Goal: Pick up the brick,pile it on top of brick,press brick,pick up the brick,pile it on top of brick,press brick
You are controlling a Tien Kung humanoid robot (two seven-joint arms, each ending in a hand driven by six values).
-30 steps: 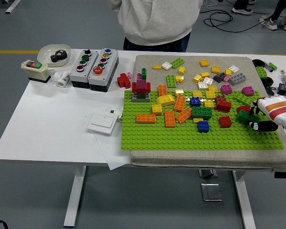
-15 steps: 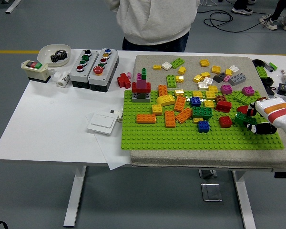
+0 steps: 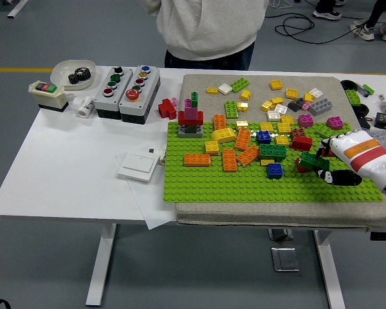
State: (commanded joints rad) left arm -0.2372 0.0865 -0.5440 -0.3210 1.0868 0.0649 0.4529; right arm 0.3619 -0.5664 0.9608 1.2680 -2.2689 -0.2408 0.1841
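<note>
One head view looks down on a white table (image 3: 64, 167) carrying a bright green baseplate (image 3: 244, 187) on a grey mat (image 3: 257, 215). The right hand (image 3: 347, 159), white with a red and orange stripe, comes in over the baseplate's right end and grasps a dark green brick (image 3: 313, 161) in its black fingertips (image 3: 338, 177), just above a red brick (image 3: 302, 165) sitting on the plate. Many loose bricks, orange, yellow, blue, magenta and green, lie across the baseplate's far half and on the mat beyond it. A small stacked tower (image 3: 191, 120) of grey, red and magenta bricks stands at the baseplate's far left corner. Left of the baseplate lie a white wall switch (image 3: 138, 165), two grey button boxes (image 3: 125, 84) and a white bowl (image 3: 72, 69). A person in a light sweatshirt (image 3: 209, 26) stands beyond the baseplate, hands unseen.
</note>
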